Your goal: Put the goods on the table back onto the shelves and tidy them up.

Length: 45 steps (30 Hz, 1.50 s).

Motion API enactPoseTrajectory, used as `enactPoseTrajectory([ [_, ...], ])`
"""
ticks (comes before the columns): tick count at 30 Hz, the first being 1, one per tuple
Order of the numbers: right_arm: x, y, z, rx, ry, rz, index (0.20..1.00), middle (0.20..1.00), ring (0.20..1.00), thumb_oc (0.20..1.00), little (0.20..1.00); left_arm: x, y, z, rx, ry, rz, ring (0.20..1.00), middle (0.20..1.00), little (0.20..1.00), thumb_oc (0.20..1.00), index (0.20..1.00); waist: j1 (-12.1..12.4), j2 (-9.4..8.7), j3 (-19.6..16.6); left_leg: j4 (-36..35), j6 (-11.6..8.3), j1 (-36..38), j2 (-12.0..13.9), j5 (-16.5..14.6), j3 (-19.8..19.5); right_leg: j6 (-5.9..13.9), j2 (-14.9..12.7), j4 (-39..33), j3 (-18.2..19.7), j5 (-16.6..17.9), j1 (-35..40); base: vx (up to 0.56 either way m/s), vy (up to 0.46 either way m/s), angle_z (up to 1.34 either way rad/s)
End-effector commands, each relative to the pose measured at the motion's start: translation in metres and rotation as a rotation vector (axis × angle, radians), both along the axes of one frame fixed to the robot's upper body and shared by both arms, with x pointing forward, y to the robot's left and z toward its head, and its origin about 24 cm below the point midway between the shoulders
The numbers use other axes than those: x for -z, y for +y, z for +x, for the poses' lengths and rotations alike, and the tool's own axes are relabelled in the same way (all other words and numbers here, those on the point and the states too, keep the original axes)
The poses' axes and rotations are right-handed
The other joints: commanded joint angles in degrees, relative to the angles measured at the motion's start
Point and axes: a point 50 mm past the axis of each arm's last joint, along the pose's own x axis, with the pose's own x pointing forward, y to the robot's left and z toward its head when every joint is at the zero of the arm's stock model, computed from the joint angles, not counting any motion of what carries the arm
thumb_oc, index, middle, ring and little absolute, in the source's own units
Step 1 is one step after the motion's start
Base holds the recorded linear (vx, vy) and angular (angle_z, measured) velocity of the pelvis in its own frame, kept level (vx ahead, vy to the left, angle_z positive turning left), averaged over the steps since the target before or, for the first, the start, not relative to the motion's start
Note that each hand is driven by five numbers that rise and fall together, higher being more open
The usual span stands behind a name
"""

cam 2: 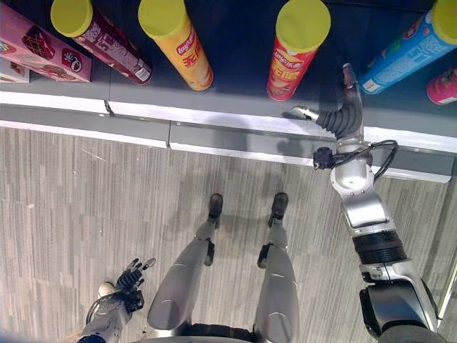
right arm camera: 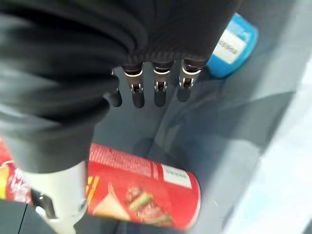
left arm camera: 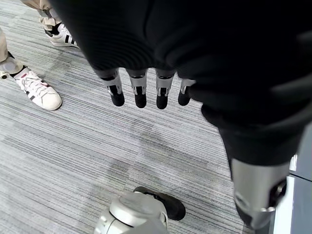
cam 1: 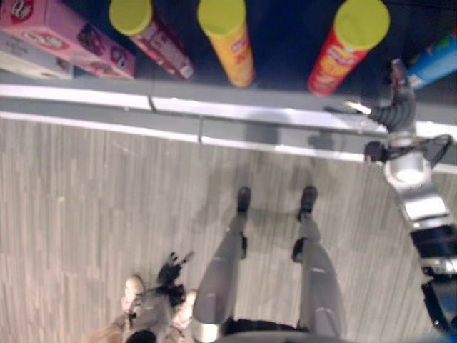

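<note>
Fingers straight on my right hand (cam 2: 348, 96), empty over shelf (cam 2: 235, 75) between red can (cam 2: 294, 53) and blue can (cam 2: 407, 50); left hand (cam 2: 132, 275) relaxed above floor (cam 2: 86, 200).

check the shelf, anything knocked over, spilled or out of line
Nothing stands out. The maroon can, yellow can, red can and blue can all stand upright; the right hand is open between red and blue.

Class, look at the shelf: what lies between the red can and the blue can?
The right robot hand reaches in between the red can and the blue can over bare dark shelf, seen in the right eye view.
</note>
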Motion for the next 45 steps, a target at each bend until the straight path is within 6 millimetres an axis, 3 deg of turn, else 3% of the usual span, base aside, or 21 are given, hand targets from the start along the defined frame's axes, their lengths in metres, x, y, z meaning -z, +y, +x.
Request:
enactPoseTrajectory([
  [1,-0.005,0.007,-0.014,-0.099,-0.065,0.015,1.000,1.000,1.000,1.000,1.000,0.012,0.023,-0.033,-0.005,0.137,0.081,1.000,1.000,1.000,1.000,1.000,0.3,-1.03,-6.6,-3.4,-4.41,0.7,3.9,-0.8,1.0,5.27,-3.0,6.6,0.9,-8.7,2.4,0.01,0.018,-0.05],
  [6,0.019,0.004,-0.023,-0.121,0.010,0.051,1.000,1.000,1.000,1.000,1.000,0.015,0.024,-0.037,0.002,0.160,0.088,1.000,1.000,1.000,1.000,1.000,-0.8,-2.37,-9.5,-4.4,-4.37,3.3,4.2,-0.8,1.7,5.53,-2.7,4.6,0.6,-8.0,5.2,0.04,0.020,-0.10],
  [13,0.082,0.004,-0.051,-0.292,0.285,0.253,1.000,1.000,1.000,1.000,1.000,0.019,0.030,-0.046,0.036,0.221,0.111,1.000,1.000,1.000,1.000,1.000,-3.4,-4.44,-15.2,-8.1,-4.61,10.0,5.3,-0.8,3.5,6.15,-2.0,0.4,0.8,-6.7,10.6,0.09,0.024,-0.11],
  [14,0.082,0.004,-0.051,-0.292,0.285,0.253,1.000,1.000,1.000,1.000,1.000,0.019,0.030,-0.046,0.036,0.221,0.111,1.000,1.000,1.000,1.000,1.000,-3.4,-4.44,-15.2,-8.1,-4.61,10.0,5.3,-0.8,3.5,6.15,-2.0,0.4,0.8,-6.7,10.6,0.13,0.058,-0.21],
  [15,0.122,0.001,-0.064,-0.361,0.487,0.349,1.000,1.000,1.000,1.000,1.000,0.019,0.032,-0.050,0.053,0.231,0.107,1.000,1.000,1.000,1.000,1.000,-4.2,-4.82,-17.4,-8.7,-4.54,12.9,5.6,-1.2,4.6,6.41,-1.9,-0.3,0.8,-6.7,12.8,0.12,0.058,-0.11],
  [16,0.135,-0.001,-0.070,-0.378,0.565,0.347,1.000,1.000,1.000,1.000,1.000,0.018,0.035,-0.050,0.067,0.227,0.116,1.000,1.000,1.000,1.000,1.000,-4.5,-4.93,-18.2,-8.8,-4.52,13.8,5.6,-1.5,4.9,6.50,-1.8,-0.3,0.9,-6.8,13.5,0.12,0.058,-0.16],
  [18,0.144,-0.003,-0.075,-0.385,0.623,0.317,1.000,1.000,1.000,1.000,1.000,0.019,0.035,-0.051,0.072,0.231,0.110,1.000,1.000,1.000,1.000,1.000,-4.6,-4.99,-18.7,-8.8,-4.52,14.7,5.7,-1.7,5.3,6.52,-1.8,-0.4,1.0,-6.9,14.1,0.06,0.020,-0.22],
  [20,0.179,-0.016,-0.097,-0.373,0.843,0.251,1.000,1.000,1.000,1.000,1.000,0.019,0.036,-0.053,0.120,0.238,0.117,1.000,1.000,1.000,1.000,1.000,-5.2,-5.12,-20.5,-8.8,-4.40,17.2,5.9,-2.5,6.0,6.56,-1.9,-0.2,1.5,-7.3,15.9,0.12,0.020,-0.15],
  [22,0.179,-0.016,-0.097,-0.373,0.843,0.251,1.000,1.000,1.000,1.000,1.000,0.019,0.035,-0.053,0.120,0.239,0.117,1.000,1.000,1.000,1.000,1.000,-5.2,-5.11,-20.5,-8.9,-4.41,17.3,5.9,-2.5,6.0,6.56,-1.9,-0.3,1.5,-7.3,16.0,0.05,0.001,-0.16],
  [24,0.202,-0.034,-0.116,-0.285,0.973,0.219,1.000,1.000,1.000,1.000,1.000,0.019,0.034,-0.055,0.151,0.239,0.126,1.000,1.000,1.000,1.000,1.000,-6.0,-4.96,-22.5,-8.9,-4.51,19.7,6.5,-3.2,6.9,6.64,-1.5,-0.7,1.9,-7.5,17.5,0.11,-0.029,-0.17],
  [31,0.212,-0.057,-0.124,-0.127,0.991,0.233,1.000,1.000,1.000,1.000,1.000,0.018,0.030,-0.052,0.160,0.223,0.131,1.000,1.000,1.000,1.000,1.000,-6.9,-4.77,-24.4,-8.9,-5.05,22.2,8.0,-3.5,8.0,5.97,0.0,-0.3,2.7,-8.8,19.0,0.05,-0.062,-0.14],
  [37,0.210,-0.086,-0.128,0.052,0.941,0.282,1.000,1.000,1.000,1.000,1.000,0.018,0.029,-0.055,0.155,0.226,0.133,1.000,1.000,1.000,1.000,1.000,-7.9,-4.18,-25.0,-8.8,-6.20,23.3,10.7,-2.5,8.7,4.52,2.9,-0.4,3.7,-10.6,20.1,0.00,-0.134,-0.04],
  [40,0.211,-0.090,-0.129,0.074,0.944,0.298,1.000,1.000,1.000,1.000,1.000,0.020,0.028,-0.057,0.161,0.236,0.130,1.000,1.000,1.000,1.000,1.000,-8.1,-4.35,-24.4,-4.4,-5.81,22.8,11.1,-4.1,8.1,3.96,3.6,-0.1,4.6,-11.3,20.8,-0.02,-0.044,-0.13],
  [41,0.212,-0.088,-0.126,0.065,0.952,0.291,1.000,1.000,1.000,1.000,1.000,0.021,0.026,-0.058,0.167,0.240,0.128,1.000,1.000,1.000,1.000,1.000,-7.6,-4.66,-23.9,-2.2,-5.18,22.3,9.9,-5.6,5.9,3.84,3.5,0.2,5.6,-11.1,20.5,-0.06,0.049,-0.30],
  [42,0.213,-0.080,-0.119,0.044,0.943,0.300,1.000,1.000,1.000,1.000,1.000,0.022,0.020,-0.056,0.175,0.237,0.120,1.000,1.000,1.000,1.000,1.000,-6.6,-5.16,-23.3,-0.3,-4.00,21.5,4.7,-8.1,-1.3,3.60,3.6,0.8,7.6,-10.7,19.4,-0.05,0.049,-0.33],
  [43,0.213,-0.080,-0.119,0.044,0.943,0.300,1.000,1.000,1.000,1.000,1.000,0.022,0.020,-0.056,0.175,0.237,0.120,1.000,1.000,1.000,1.000,1.000,-6.7,-5.16,-23.4,-0.3,-4.00,21.4,4.6,-8.1,-1.3,3.60,3.6,0.8,7.6,-10.7,19.4,-0.06,0.071,-0.30],
  [44,0.214,-0.077,-0.117,0.041,0.936,0.317,1.000,1.000,1.000,1.000,1.000,0.022,0.017,-0.051,0.186,0.230,0.120,1.000,1.000,1.000,1.000,1.000,-6.6,-5.42,-23.4,0.0,-3.07,21.0,1.6,-9.5,-4.3,3.47,3.8,1.3,8.9,-10.4,18.5,-0.03,0.121,-0.69],
  [45,0.215,-0.074,-0.116,0.035,0.932,0.322,1.000,1.000,1.000,1.000,1.000,0.023,0.011,-0.051,0.208,0.230,0.105,1.000,1.000,1.000,1.000,1.000,-7.3,-4.97,-23.7,-1.1,-1.26,21.6,-0.6,-10.9,-4.8,3.72,4.7,2.5,11.0,-9.9,17.2,-0.03,0.121,-0.90],
])
